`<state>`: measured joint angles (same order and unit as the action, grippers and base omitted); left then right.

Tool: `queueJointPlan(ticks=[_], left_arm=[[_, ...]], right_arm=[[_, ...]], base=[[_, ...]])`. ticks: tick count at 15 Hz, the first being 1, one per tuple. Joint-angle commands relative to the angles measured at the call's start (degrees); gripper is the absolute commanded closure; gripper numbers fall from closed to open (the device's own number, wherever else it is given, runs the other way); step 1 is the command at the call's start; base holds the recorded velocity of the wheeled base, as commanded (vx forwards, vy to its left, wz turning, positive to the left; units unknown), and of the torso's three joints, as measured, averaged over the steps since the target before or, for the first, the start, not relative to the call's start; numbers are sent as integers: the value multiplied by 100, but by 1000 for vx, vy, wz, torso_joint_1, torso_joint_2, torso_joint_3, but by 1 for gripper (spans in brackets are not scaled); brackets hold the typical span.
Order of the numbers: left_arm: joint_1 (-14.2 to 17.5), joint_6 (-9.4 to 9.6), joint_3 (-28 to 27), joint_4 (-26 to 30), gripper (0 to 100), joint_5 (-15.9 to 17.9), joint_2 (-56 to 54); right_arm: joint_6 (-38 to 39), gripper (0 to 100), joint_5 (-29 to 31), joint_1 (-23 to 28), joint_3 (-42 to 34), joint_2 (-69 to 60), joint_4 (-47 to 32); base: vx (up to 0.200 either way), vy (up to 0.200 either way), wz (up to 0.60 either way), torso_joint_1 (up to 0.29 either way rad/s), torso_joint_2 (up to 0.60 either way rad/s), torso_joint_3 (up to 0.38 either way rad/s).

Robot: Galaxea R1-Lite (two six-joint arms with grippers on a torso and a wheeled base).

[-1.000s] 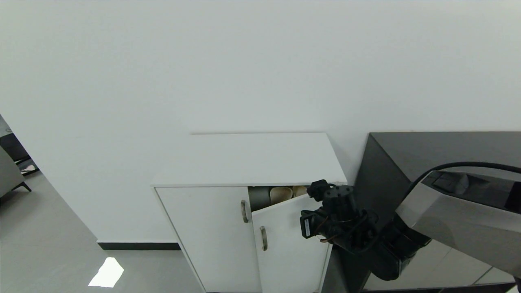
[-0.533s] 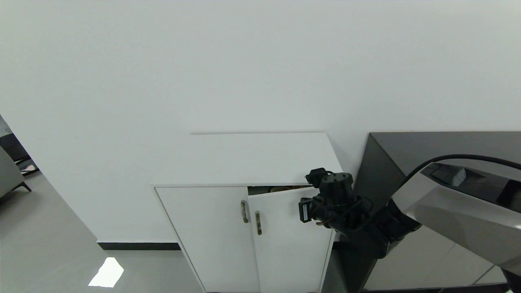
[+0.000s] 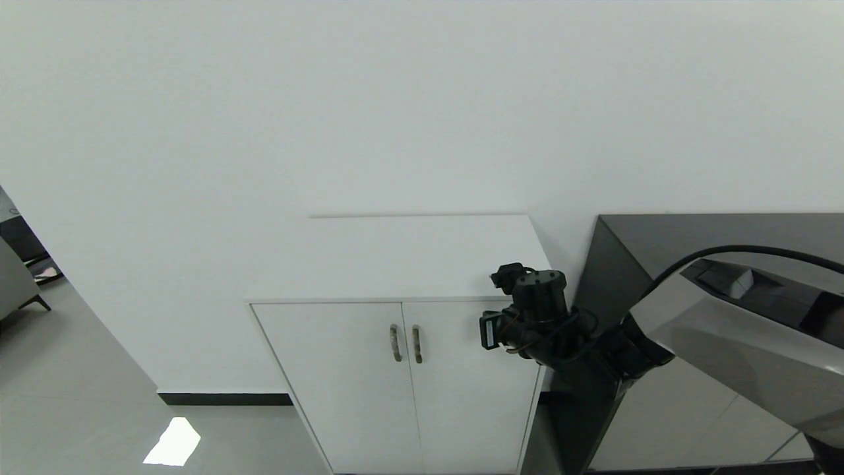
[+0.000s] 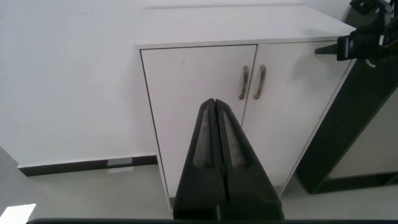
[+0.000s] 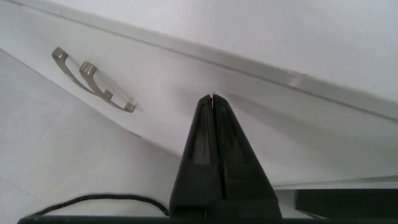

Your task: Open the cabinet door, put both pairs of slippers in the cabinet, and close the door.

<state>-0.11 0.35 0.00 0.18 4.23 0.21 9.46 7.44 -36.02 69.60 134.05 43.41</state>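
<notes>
Pushed door flush shut within the last second, hiding slippers. Holds right gripper, apparently against it, and left gripper clenched, empty. Likely completes task.

The cabinet is showing plain white all over, with its door handles gleaming a dull grey-brown metal. The wall behind is looking white, the floor pale grey, and the skirting strip black. The neighbouring unit is appearing dark grey. The left gripper and right gripper are both showing black.
</notes>
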Motion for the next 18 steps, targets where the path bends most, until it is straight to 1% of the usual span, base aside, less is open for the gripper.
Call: queueJointPlan(ticks=[1,6,13,15,18], left_arm=[[2,0,0,-1,100,-1,-3],[2,0,0,-1,100,-1,-3],[2,-9,0,-1,100,-1,-3],[2,0,0,-1,100,-1,-3],[2,-9,0,-1,100,-1,-3]], right_arm=[[3,100,12,-1,63,60,10],[3,100,39,-1,283,192,1],[3,100,100,-10,247,183,1],[21,100,100,-142,-192,-230,18],[30,100,109,-247,-1203,-1056,80]], base=[[0,0,0,0,0,0],[0,0,0,0,0,0],[0,0,0,0,0,0],[0,0,0,0,0,0],[0,0,0,0,0,0]])
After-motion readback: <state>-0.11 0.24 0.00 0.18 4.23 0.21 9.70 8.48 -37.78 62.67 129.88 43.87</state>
